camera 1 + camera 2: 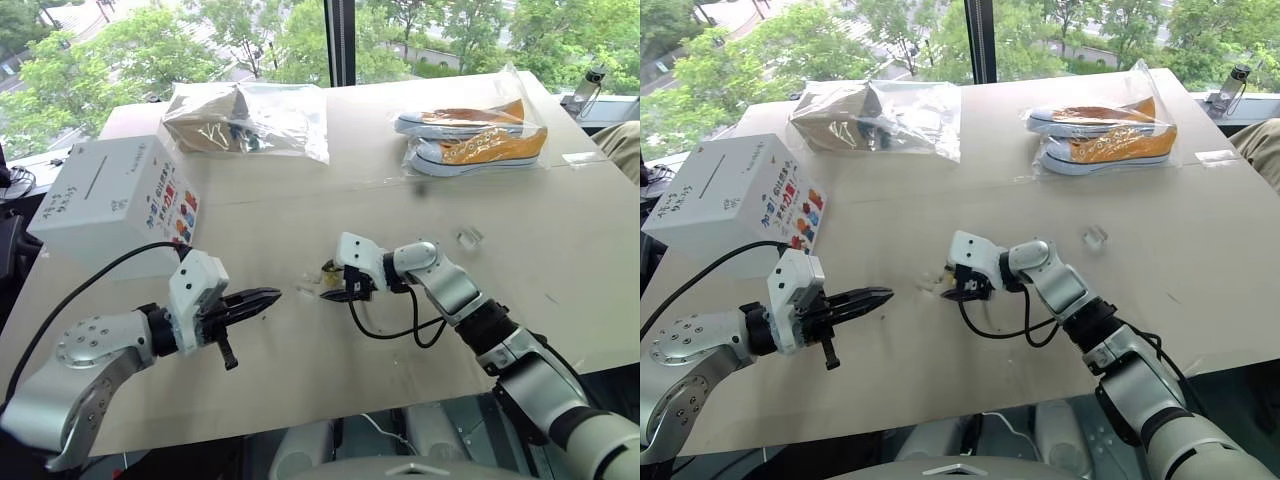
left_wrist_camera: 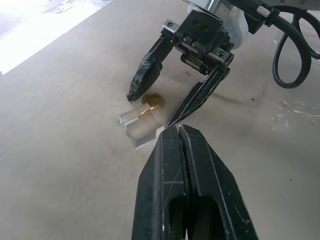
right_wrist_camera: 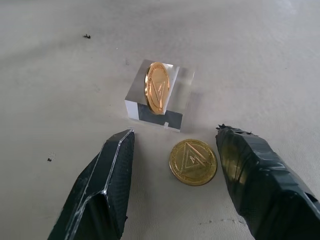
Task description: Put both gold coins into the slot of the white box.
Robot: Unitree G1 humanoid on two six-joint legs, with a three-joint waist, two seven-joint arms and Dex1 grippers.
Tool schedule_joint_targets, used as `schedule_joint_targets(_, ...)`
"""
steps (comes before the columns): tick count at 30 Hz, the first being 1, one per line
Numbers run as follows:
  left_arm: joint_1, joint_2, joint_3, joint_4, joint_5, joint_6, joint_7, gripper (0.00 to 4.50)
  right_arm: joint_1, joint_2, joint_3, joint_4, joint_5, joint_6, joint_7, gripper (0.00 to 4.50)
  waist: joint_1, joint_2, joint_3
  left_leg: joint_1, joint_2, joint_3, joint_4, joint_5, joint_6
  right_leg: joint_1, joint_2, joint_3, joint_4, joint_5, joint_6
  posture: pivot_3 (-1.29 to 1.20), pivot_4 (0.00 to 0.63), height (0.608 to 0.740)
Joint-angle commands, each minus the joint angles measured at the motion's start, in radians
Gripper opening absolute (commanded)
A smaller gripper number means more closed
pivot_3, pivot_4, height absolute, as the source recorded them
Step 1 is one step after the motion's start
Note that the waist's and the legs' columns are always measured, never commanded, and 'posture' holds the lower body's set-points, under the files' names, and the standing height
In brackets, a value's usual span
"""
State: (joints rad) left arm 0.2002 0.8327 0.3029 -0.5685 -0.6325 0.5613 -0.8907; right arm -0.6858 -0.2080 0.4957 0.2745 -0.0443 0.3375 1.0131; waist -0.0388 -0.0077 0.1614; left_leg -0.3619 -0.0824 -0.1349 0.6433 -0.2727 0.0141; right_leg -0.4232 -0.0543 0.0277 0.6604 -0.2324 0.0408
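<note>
On the worktop, the right claw stands wide, its two fingers on either side of one flat gold coin without touching it. The second gold coin stands on edge in a clear case, just at 9 o'clock from the first. The left claw is closed and empty. The white box with its slot is at 10 o'clock, well apart.

Bagged orange sneakers (perhaps canvas)
</note>
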Motion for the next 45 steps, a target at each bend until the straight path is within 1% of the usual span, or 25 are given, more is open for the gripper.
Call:
schedule_joint_targets(1,-0.005,0.001,0.018,-0.031,-0.02,-0.001,0.0,0.0,0.002,-0.025,0.004,0.005,-0.023,0.019,-0.004,2.82,0.004,0.0,0.0,0.0,0.0,0.0,0.0,0.0,0.0,0.001,0.0,0.0,0.0,0.0,0.0,0.0,0.15,0.74)
schedule_joint_targets(10,-0.009,0.001,0.017,-0.03,-0.021,-0.002,-0.002,0.0,-0.007,-0.027,-0.006,0.024,-0.028,0.021,-0.02,2.82,0.004,0.0,0.0,0.0,0.0,-0.001,0.001,0.0,0.0,0.001,0.0,0.0,-0.001,0.0,0.0,0.0,0.15,0.74)
schedule_joint_targets(13,-0.008,0.001,0.018,-0.028,-0.021,-0.003,-0.004,0.0,-0.006,-0.033,-0.008,0.026,-0.028,0.021,-0.02,1.99,0.004,0.0,0.0,0.0,0.0,-0.001,0.001,0.0,-0.001,0.001,0.0,0.0,-0.001,0.0,0.0,0.0,0.15,0.74)
schedule_joint_targets(14,-0.008,0.001,0.018,-0.028,-0.021,-0.003,-0.005,0.0,-0.007,-0.037,-0.009,0.027,-0.028,0.021,-0.02,1.56,0.004,0.0,0.0,0.0,0.0,-0.001,0.001,0.0,-0.001,0.001,0.0,0.0,-0.001,0.0,0.0,0.0,0.15,0.74)
schedule_joint_targets(17,-0.011,0.003,0.018,-0.024,-0.021,-0.004,-0.008,0.0,-0.007,-0.047,-0.009,0.029,-0.025,0.024,-0.02,0.07,0.003,0.0,0.0,0.0,0.0,-0.001,0.001,0.0,-0.001,0.001,0.0,0.0,-0.001,0.0,0.0,0.0,0.15,0.74)
schedule_joint_targets(18,-0.012,0.003,0.017,-0.024,-0.021,-0.004,-0.008,0.0,-0.006,-0.049,-0.009,0.029,-0.025,0.024,-0.019,0.01,0.004,0.0,0.0,0.0,0.0,-0.001,0.001,0.0,-0.001,0.001,0.0,0.0,-0.001,0.0,0.0,0.0,0.15,0.74)
schedule_joint_targets(26,-0.015,0.006,0.016,-0.021,-0.018,-0.003,-0.016,0.0,0.014,-0.059,-0.017,0.008,-0.012,0.036,-0.024,0.01,0.005,0.0,0.0,0.0,0.0,-0.001,0.001,0.001,-0.001,0.001,0.0,-0.001,-0.002,0.0,0.0,0.0,0.15,0.74)
schedule_joint_targets(28,-0.015,0.006,0.016,-0.021,-0.019,-0.002,-0.017,0.0,0.013,-0.071,-0.018,0.004,-0.001,0.035,0.0,0.01,0.007,0.0,0.0,0.0,0.0,-0.001,0.001,0.001,-0.001,0.001,0.0,-0.001,-0.002,0.0,0.0,0.0,0.15,0.74)
schedule_joint_targets(30,-0.015,0.005,0.018,-0.021,-0.019,-0.001,-0.017,0.0,0.015,-0.073,-0.026,0.003,0.007,0.03,-0.005,0.62,0.008,0.0,0.0,-0.001,0.0,-0.001,0.001,0.0,-0.001,0.001,-0.001,-0.001,-0.002,0.0,0.0,0.0,0.15,0.74)
schedule_joint_targets(31,-0.014,0.005,0.017,-0.021,-0.019,-0.001,-0.017,0.0,0.017,-0.072,-0.031,0.0,0.011,0.029,-0.01,0.76,0.009,0.0,0.0,0.0,0.0,-0.001,0.001,0.0,-0.001,0.002,-0.001,-0.001,-0.002,0.0,0.0,0.0,0.15,0.74)
schedule_joint_targets(32,-0.014,0.005,0.017,-0.021,-0.018,-0.001,-0.017,0.0,0.019,-0.071,-0.034,-0.004,0.014,0.03,-0.011,1.17,0.009,0.0,0.0,0.0,0.0,-0.001,0.001,0.0,-0.001,0.002,-0.001,-0.001,-0.002,0.0,0.0,0.0,0.15,0.74)
schedule_joint_targets(33,-0.014,0.005,0.015,-0.02,-0.018,-0.001,-0.017,0.0,0.023,-0.064,-0.042,-0.012,0.024,0.033,-0.013,1.84,0.008,0.0,0.0,-0.001,0.0,-0.001,0.001,0.0,-0.001,0.002,-0.001,-0.001,-0.002,0.0,0.0,0.0,0.15,0.74)
schedule_joint_targets(34,-0.015,0.004,0.014,-0.019,-0.018,-0.001,-0.017,0.0,0.026,-0.056,-0.049,-0.019,0.033,0.032,-0.013,2.16,0.008,0.0,0.0,-0.001,0.0,-0.001,0.001,0.0,-0.001,0.002,-0.001,-0.001,-0.002,0.0,0.0,0.0,0.15,0.74)
schedule_joint_targets(39,-0.016,0.001,0.012,-0.015,-0.016,-0.005,-0.016,0.0,0.028,-0.033,-0.051,-0.03,0.045,0.031,-0.018,2.16,0.001,0.0,0.0,-0.001,0.0,-0.002,0.0,0.001,-0.001,0.001,0.0,-0.001,-0.002,0.0,0.0,0.0,0.15,0.74)
schedule_joint_targets(45,-0.007,-0.001,0.019,-0.007,-0.013,-0.012,-0.023,0.0,0.046,-0.037,-0.032,-0.077,0.079,0.05,0.043,2.16,0.0,0.0,0.0,-0.001,0.0,-0.001,0.0,0.001,-0.001,0.001,0.0,-0.001,-0.003,0.0,0.0,0.0,0.15,0.74)
